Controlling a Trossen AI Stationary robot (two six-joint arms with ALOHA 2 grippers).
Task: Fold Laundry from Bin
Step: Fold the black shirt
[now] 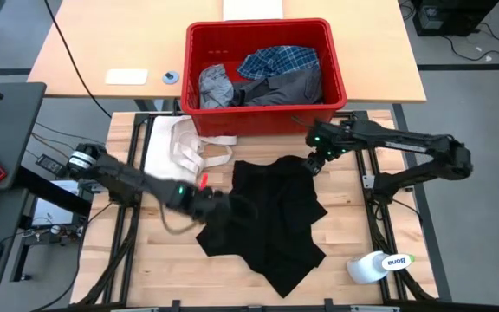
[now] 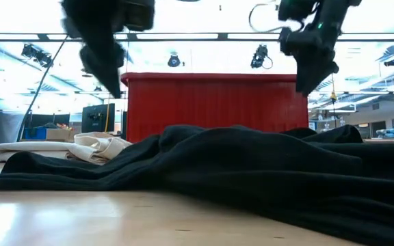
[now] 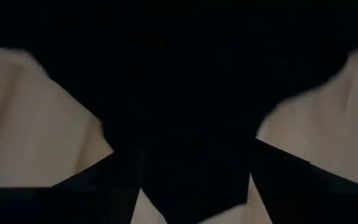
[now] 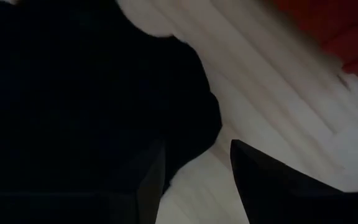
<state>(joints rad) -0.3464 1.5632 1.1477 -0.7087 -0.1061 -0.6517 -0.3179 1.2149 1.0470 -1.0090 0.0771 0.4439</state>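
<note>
Black garment (image 1: 271, 217) lies crumpled on table (image 1: 137, 269), out of bin (image 1: 267, 74); likely dropped there for spreading before fold. Left gripper (image 1: 208, 206) at its near-left edge, fingers spread apart, cloth directly under and between them, nothing held. Right gripper (image 1: 312, 163) well above far-right corner of garment, fingers (image 4: 266, 180) parted, cloth beside one finger, bare table between. Plaid shirt (image 1: 277, 61) and grey pieces remain in bin. Cream cloth (image 1: 180, 143) beyond left fingers, beside bin.
</note>
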